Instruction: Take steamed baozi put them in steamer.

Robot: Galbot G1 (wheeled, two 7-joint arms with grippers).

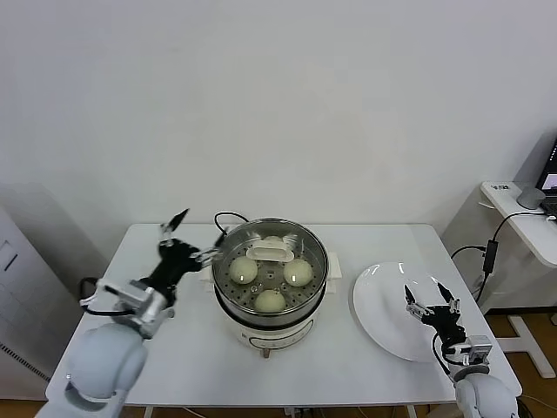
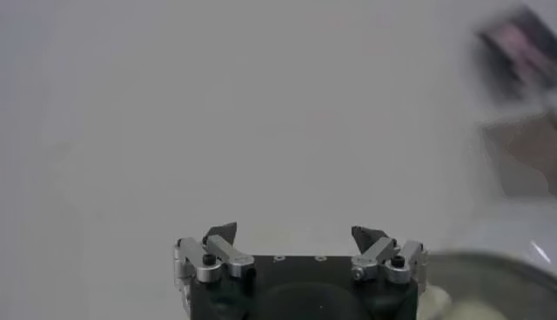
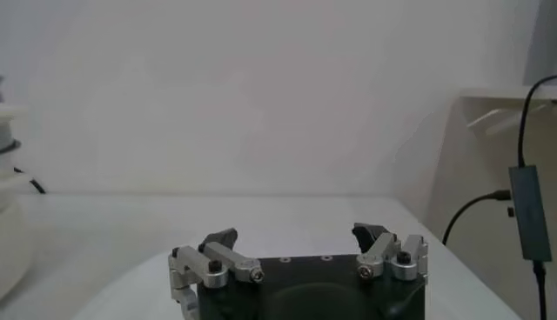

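Left hand (image 1: 190, 233) is spread wide and grasping nothing, hanging just beside the steamer's (image 1: 271, 306) rim on the robot's left, fingertips pointing roughly level and inward. Right hand (image 1: 430, 300) also released and empty, parked over the near edge of the white plate (image 1: 383, 306), well apart from the steamer.

Steamed baozi (image 1: 271, 300): three are clear on the perforated tray, one near, one left, one right; a fourth at the far side is mostly hidden behind the white handle of the glass lid (image 1: 271, 252), which appears to sit on the pot already. Plate is bare. Steamer stands mid-counter (image 1: 165, 366) on its white base, black cord (image 1: 228, 218) trailing behind.

Judgement: loading looks finished, so the step in hand is the left arm's retreat. Do it well by lifting up and outward, away from the rim, keeping fingers clear of lid handle and cord so nothing gets nudged; no fast sideways swing near the pot.

Writing or brands: none readable on steamer, plate or hands.
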